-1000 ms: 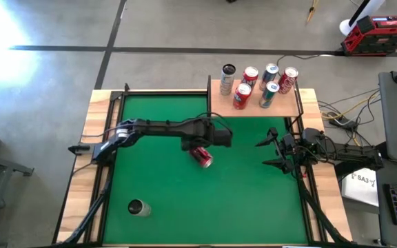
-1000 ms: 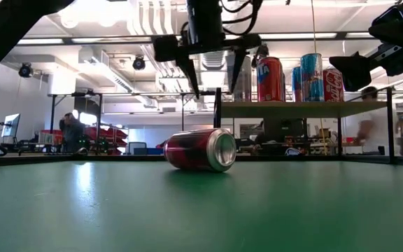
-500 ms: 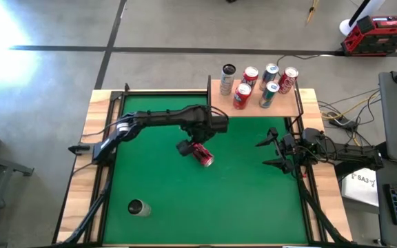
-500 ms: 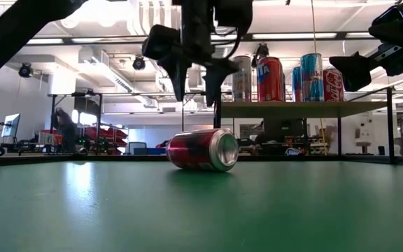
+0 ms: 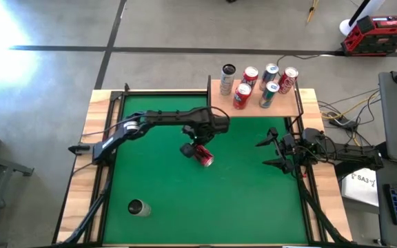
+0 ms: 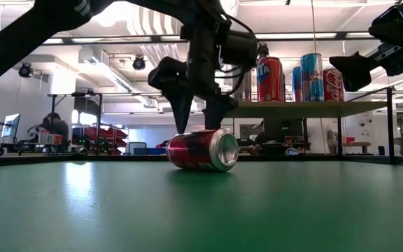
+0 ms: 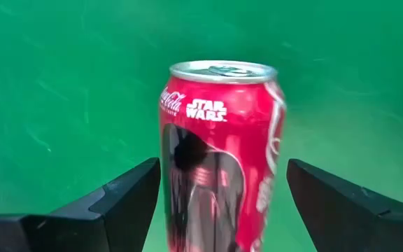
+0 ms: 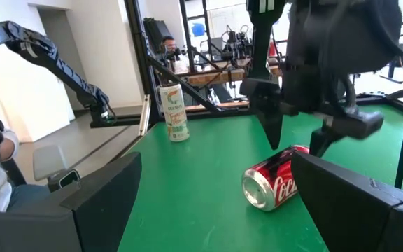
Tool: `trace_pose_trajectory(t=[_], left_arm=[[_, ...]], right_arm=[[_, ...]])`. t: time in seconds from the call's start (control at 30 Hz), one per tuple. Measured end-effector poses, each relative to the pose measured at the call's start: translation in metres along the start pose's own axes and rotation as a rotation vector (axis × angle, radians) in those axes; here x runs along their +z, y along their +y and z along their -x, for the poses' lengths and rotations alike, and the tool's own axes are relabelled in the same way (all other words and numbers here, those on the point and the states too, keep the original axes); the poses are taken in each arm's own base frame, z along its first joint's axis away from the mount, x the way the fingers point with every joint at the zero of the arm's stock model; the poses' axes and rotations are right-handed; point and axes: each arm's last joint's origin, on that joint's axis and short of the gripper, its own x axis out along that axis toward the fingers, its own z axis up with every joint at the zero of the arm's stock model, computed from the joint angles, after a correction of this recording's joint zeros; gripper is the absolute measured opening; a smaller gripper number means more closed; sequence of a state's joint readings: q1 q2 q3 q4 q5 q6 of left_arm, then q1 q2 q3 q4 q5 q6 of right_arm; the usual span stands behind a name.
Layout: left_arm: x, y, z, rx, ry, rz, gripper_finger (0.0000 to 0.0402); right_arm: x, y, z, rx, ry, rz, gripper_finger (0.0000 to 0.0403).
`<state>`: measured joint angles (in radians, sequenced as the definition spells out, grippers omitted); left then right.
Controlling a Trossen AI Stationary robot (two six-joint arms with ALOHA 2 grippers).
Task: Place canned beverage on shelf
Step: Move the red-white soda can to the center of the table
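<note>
A red aluminium Coca-Cola can with a silver lid (image 5: 202, 156) lies on its side near the middle of the large green mat (image 5: 157, 200), well short of the small light-wood shelf with thin black side rails (image 5: 253, 107) at the mat's far right corner, where six other cans already stand upright. The left gripper (image 6: 200, 117) hangs just above the can with its two dark fingers parted and pointing down, one on each side of the cylinder; in the left wrist view the can (image 7: 219, 154) fills the gap between the fingers (image 7: 117, 199) with green mat still showing on both sides, so nothing is held. The can is probably thin-walled and smooth: light if empty, and likely to roll away if one finger touches first, or to dent under a hard squeeze. The safest hold looks to be across the middle of the curved body, fingers square to its long axis, clear of the rim. The right gripper (image 5: 273, 148) waits at the mat's right edge below the shelf, its fingers spread wide and empty.
</note>
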<state>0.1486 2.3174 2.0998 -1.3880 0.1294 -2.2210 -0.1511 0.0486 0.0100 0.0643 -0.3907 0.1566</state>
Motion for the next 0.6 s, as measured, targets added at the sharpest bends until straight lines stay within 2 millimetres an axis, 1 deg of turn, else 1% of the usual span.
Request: trace_pose_trajectory(t=[0.13,0.33,0.6], left_arm=[[-0.001,-0.003,-0.012,0.033,-0.006,0.025,0.0294],[-0.001,-0.005,-0.024,0.066,-0.026,0.03,0.0294],[-0.006,0.006,-0.036,0.094,-0.079,0.043,0.0294]], right_arm=[[0.0,0.0,0.0,0.0,0.0,0.0,0.0359],[0.0,0.0,0.0,0.0,0.0,0.0,0.0359],[0.0,0.0,0.0,0.0,0.0,0.0,0.0359]])
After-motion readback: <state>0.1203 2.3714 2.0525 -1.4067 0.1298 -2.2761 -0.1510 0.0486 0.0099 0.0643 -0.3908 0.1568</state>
